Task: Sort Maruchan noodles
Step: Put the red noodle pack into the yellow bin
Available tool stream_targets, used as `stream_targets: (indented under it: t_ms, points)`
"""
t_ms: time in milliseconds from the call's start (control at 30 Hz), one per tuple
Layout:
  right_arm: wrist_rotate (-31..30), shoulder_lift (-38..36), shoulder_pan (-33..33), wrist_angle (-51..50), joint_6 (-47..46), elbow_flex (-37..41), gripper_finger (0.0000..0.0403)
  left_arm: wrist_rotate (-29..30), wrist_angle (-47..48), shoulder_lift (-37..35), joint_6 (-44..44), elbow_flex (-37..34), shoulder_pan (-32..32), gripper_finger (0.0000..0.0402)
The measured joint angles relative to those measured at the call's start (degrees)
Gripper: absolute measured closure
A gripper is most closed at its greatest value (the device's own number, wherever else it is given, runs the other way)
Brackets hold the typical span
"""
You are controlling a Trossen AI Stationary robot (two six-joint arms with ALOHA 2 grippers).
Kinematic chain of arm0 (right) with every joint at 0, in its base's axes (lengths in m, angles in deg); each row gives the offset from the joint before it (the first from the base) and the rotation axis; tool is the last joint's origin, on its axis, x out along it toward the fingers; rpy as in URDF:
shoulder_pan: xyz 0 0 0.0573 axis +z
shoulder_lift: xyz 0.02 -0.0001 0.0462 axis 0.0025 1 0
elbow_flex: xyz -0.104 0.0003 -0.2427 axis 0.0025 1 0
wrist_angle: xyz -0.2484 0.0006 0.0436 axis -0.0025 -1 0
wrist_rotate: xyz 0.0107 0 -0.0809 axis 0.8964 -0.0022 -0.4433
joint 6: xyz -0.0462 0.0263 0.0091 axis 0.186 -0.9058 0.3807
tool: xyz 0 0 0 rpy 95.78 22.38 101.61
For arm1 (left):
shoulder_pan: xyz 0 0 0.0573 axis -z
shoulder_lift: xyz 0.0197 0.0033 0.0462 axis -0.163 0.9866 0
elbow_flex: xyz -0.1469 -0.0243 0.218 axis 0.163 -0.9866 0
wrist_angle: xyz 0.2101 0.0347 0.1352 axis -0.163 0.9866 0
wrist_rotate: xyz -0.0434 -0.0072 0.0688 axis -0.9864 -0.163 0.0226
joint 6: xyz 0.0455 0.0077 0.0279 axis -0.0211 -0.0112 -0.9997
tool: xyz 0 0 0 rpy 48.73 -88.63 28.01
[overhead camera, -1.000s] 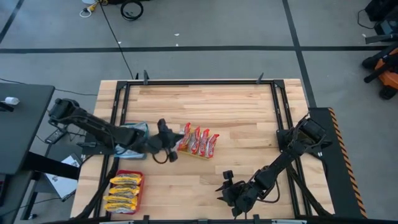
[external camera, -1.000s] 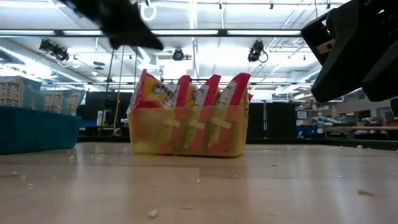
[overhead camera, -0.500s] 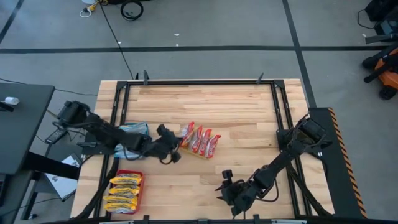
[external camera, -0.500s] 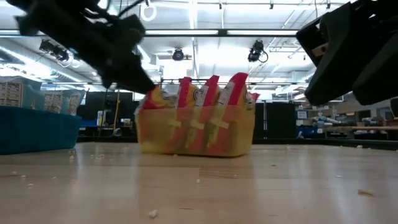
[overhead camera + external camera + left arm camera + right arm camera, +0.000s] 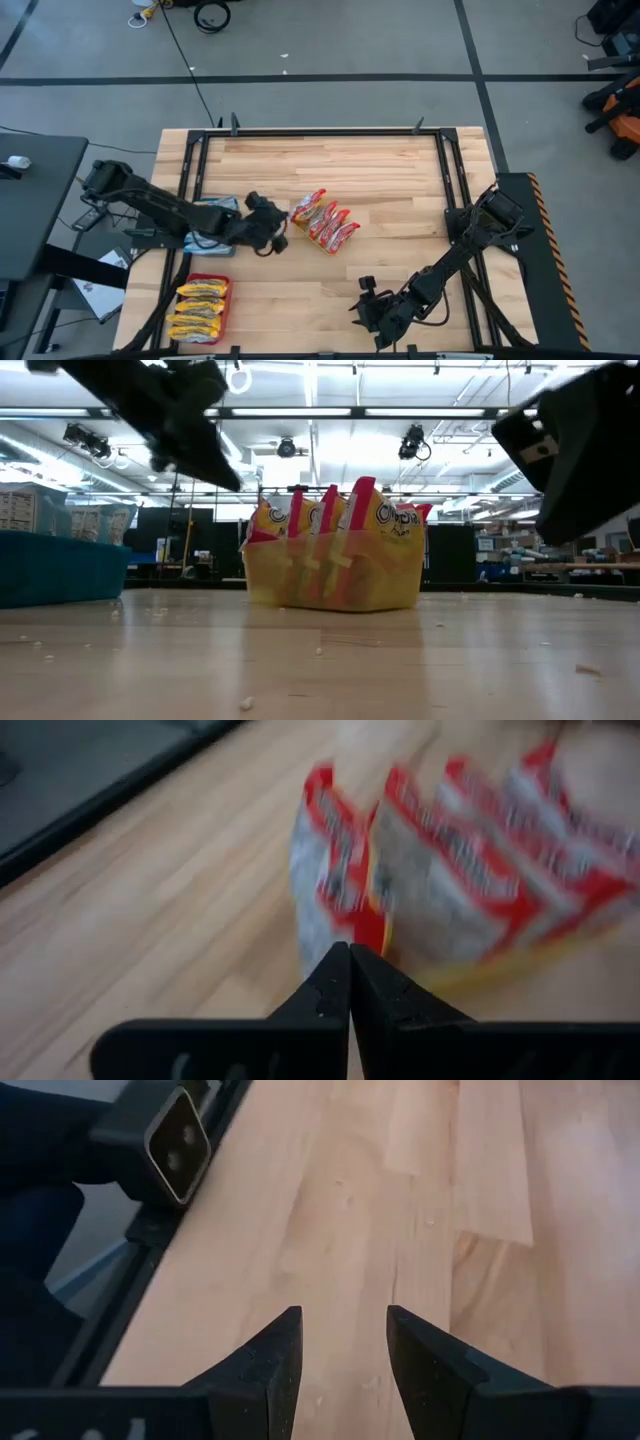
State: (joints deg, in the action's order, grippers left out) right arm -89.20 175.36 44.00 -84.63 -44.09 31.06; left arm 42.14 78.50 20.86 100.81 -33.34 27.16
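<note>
Two arms work this tabletop (image 5: 390, 170). Nearest, by the front edge, the right gripper (image 5: 362, 300) hangs over bare wood with its fingers (image 5: 268, 1365) apart, holding nothing. Farther in, near the middle, the left gripper (image 5: 280, 226) has its fingers (image 5: 335, 988) pressed together just beside the yellow tray (image 5: 335, 575) of upright red-and-white noodle packets (image 5: 325, 222). Yellow-orange packets (image 5: 198, 308) fill a red tray (image 5: 201, 279) at the front left corner.
</note>
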Motion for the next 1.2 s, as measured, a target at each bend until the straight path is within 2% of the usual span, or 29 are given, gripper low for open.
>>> stream_targets:
  t_ms: [67, 133, 267, 367, 567, 700, 867, 967, 1033, 1133, 1200]
  points:
    - [-0.9, 0.0, 0.0, -1.8, -2.4, 0.0, 0.0251, 0.3, 8.9, -0.6, 4.1, 1.8, 1.5, 0.0396]
    - [-3.8, 0.0, -0.4, -5.0, -5.7, 0.0, 0.0251, 0.4, 13.7, -0.6, 6.9, 2.0, 2.0, 0.0396]
    - [-8.8, 0.0, -3.3, -12.1, -11.0, 0.0, 0.0251, 0.7, 13.7, 2.8, 7.8, 1.6, -0.4, 0.0397]
    - [-9.1, 0.0, -6.4, -14.1, -11.8, 0.0, 0.0251, -1.2, 10.0, 6.6, 6.0, 1.6, -4.0, 0.0397]
    - [-9.2, 0.0, -11.9, -13.0, -6.0, 0.0, 0.0251, -11.9, -3.5, 14.0, -0.9, 1.6, -8.6, 0.0398]
    - [-9.4, 0.0, -14.7, -13.3, -5.8, 0.0, 0.0251, -17.3, -7.6, 15.4, -1.4, 3.0, -7.4, 0.0398]
    - [-8.6, 0.0, -15.4, -13.4, -5.6, 0.0, 0.0251, -18.3, -4.5, 15.4, -3.6, 9.0, -3.3, 0.0398]
    - [-5.3, -0.5, -14.6, -14.7, -5.6, 0.0, 0.0251, -15.8, 3.9, 15.4, -5.7, 14.0, -1.6, 0.0398]
    - [-3.0, -1.3, -13.9, -16.8, -6.2, 0.0, 0.0251, -10.3, 13.7, 15.4, -5.5, 16.9, -1.5, 0.0399]
    - [-3.2, -3.0, -12.6, -22.2, -8.9, 0.0, 0.0251, -1.0, 24.1, 15.3, -3.6, 19.1, -3.6, 0.0399]
    - [-5.1, -4.0, -12.2, -26.4, -11.4, 0.0, 0.0251, 0.0, 26.2, 15.3, -3.1, 18.7, -7.2, 0.0399]
